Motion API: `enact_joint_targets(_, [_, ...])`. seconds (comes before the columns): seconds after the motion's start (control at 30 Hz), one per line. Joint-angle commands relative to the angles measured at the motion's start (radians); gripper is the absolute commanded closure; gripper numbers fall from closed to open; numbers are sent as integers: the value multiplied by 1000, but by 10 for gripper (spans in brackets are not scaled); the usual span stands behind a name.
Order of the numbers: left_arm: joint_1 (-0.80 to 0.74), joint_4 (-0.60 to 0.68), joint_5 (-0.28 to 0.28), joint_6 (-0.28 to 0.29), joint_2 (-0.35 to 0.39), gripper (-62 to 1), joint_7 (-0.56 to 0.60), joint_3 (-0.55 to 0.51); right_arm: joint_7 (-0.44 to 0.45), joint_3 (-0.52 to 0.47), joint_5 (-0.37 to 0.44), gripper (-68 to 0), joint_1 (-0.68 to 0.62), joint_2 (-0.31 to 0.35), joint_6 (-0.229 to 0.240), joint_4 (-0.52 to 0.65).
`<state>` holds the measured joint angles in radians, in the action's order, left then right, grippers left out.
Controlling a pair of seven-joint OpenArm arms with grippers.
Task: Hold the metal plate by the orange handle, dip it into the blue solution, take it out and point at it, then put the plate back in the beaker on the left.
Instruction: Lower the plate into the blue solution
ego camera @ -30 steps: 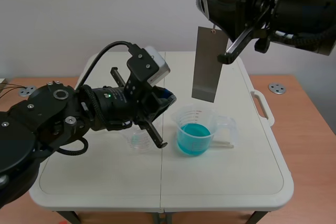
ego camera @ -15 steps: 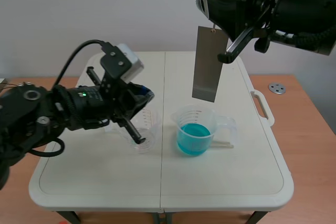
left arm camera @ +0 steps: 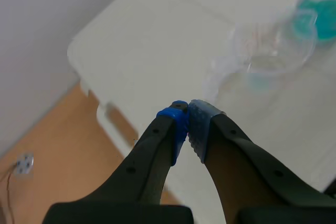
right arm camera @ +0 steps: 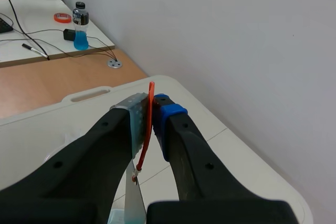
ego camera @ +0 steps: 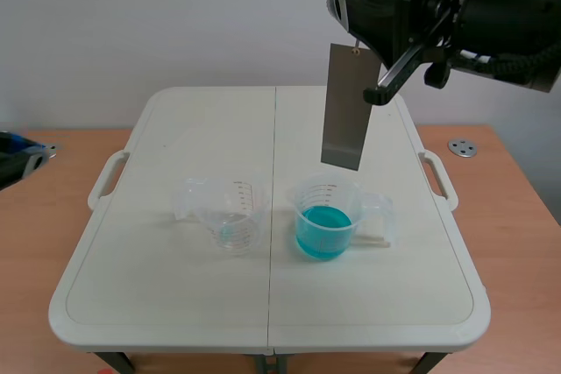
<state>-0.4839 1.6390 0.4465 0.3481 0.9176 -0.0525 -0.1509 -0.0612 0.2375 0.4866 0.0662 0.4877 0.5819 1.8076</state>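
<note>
**A:** What's nearest on the white folding table point(ego camera: 175, 304)?

**B:** Two clear measuring beakers stand side by side at the centre of the frame, not touching. The left beaker point(ego camera: 230, 214) looks almost empty, perhaps with a trace of liquid at the bottom. The right beaker point(ego camera: 326, 216) holds the blue solution point(ego camera: 323, 232).

**A:** And the left gripper point(left arm camera: 188, 111)?

**B:** It's at the scene's left edge, beside the table. Its pads meet with nothing between them.

**A:** Where's the metal plate point(ego camera: 344, 107)?

**B:** It hangs upright in the air above centre. Its lower edge is just over the right beaker's rim, clear of the liquid.

**A:** Held how?

**B:** The right gripper point(right arm camera: 151, 107), at the upper right of the scene, is clamped on the thin orange handle point(right arm camera: 148, 124). The plate dangles below it.
</note>
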Motion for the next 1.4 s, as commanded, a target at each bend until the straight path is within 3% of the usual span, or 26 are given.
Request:
enact_joint_targets(0.0, [-76,-17,7,-23,-5,-30,10,-51,15,1,15,-13,12,-9,-5,10])
enact_joint_targets(0.13, [-296,-27,6,-77,-3,-30,11,-185,16,15,14,-13,12,-17,-5,-10])
enact_joint_targets(0.27, [-466,-76,6,-77,-18,-30,38,-216,24,37,14,-13,14,-17,-5,-48])
enact_joint_targets(0.47, [-583,-200,-13,-65,-148,-30,114,-204,49,59,14,-12,18,-29,-3,-129])
enact_joint_targets(0.63, [-582,-303,-128,-61,-254,-30,196,-129,50,59,13,-13,17,-64,42,-198])
enact_joint_targets(0.83, [-579,-372,-205,-62,-339,-30,244,15,62,60,10,-12,17,-98,48,-274])
enact_joint_targets(1.03, [-555,-441,-258,-62,-390,-30,244,161,116,74,3,-12,18,-111,74,-358])
enact_joint_targets(1.37, [-471,-575,-257,-62,-405,-30,240,322,185,105,-72,-12,17,-134,90,-459])
